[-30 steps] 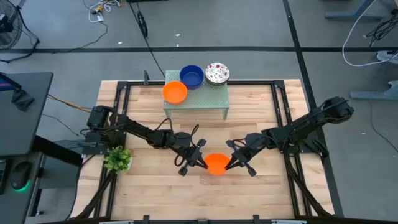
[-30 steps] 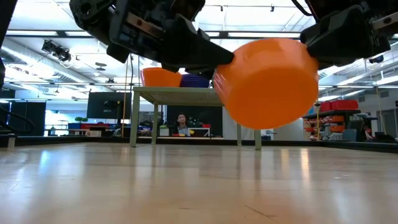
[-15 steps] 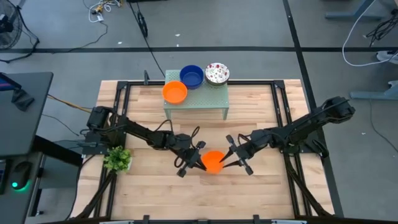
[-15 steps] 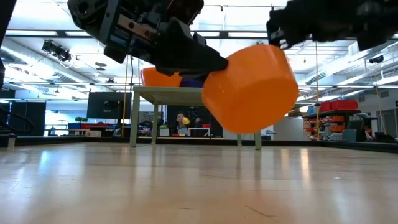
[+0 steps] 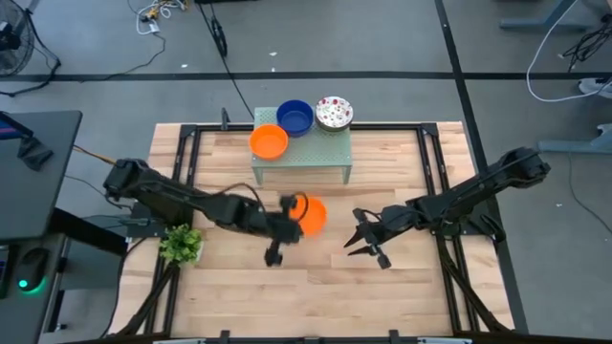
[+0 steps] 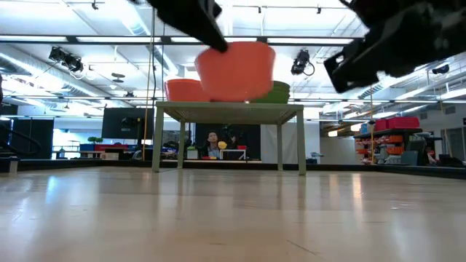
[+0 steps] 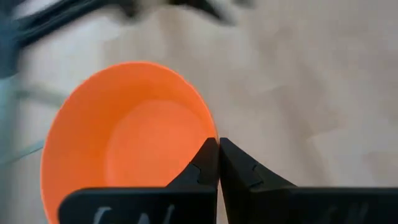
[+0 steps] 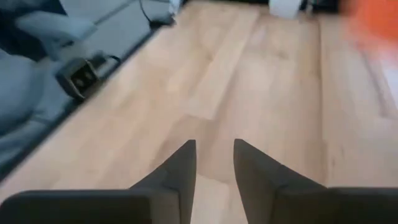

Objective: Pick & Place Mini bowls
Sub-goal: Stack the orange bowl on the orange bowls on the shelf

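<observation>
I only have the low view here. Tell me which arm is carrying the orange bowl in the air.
Observer: The left end effector has it, pinching the rim of the orange bowl.
Operator: Report the right one.
Observer: The right end effector is off the bowl, fingers apart, with nothing between them, over bare table.
Operator: Count the bowls on the green stand.
Observer: Three: an orange one, a blue one and a white speckled one on the stand.

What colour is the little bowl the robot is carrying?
Solid orange, pinched by the left gripper; clearest in the left wrist view.
</observation>
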Robot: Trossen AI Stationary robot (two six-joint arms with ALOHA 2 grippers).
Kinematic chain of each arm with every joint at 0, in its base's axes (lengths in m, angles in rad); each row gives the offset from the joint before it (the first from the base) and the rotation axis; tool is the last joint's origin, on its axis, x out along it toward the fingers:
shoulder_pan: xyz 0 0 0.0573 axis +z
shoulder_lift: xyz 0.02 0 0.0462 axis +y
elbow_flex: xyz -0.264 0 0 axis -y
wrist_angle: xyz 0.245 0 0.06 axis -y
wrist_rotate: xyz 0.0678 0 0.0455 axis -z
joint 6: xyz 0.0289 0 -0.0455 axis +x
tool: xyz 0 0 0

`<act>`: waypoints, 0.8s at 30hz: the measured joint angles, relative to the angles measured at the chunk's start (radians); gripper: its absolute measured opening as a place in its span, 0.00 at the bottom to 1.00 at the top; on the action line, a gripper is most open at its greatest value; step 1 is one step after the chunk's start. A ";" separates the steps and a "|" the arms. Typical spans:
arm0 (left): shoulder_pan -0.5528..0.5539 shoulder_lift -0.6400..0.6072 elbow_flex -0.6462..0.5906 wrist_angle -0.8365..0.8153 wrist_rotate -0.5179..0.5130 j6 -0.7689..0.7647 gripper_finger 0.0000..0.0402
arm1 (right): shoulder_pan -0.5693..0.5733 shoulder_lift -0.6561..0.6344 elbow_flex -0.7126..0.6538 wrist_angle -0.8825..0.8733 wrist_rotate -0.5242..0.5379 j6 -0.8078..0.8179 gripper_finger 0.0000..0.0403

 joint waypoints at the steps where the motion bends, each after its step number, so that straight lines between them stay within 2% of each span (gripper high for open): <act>1: 0.012 -0.011 0.031 -0.061 -0.040 -0.006 0.01 | 0.000 0.018 0.000 0.009 0.013 -0.003 0.27; 3: 0.049 -0.036 0.092 -0.182 -0.099 -0.012 0.01 | 0.000 0.055 0.000 0.021 0.051 -0.020 0.26; 7: 0.157 -0.081 0.186 -0.333 -0.153 -0.019 0.01 | -0.002 0.123 -0.001 0.067 0.093 -0.039 0.24; 15: 0.394 -0.114 0.210 -0.402 -0.167 0.015 0.02 | -0.002 0.206 -0.001 0.151 0.100 -0.050 0.23; 20: 0.466 -0.113 0.209 -0.413 -0.154 0.011 0.01 | -0.002 0.216 -0.001 0.167 0.100 -0.053 0.23; 24: 0.509 -0.113 0.209 -0.442 -0.103 -0.021 0.02 | -0.002 0.216 0.000 0.166 0.100 -0.053 0.23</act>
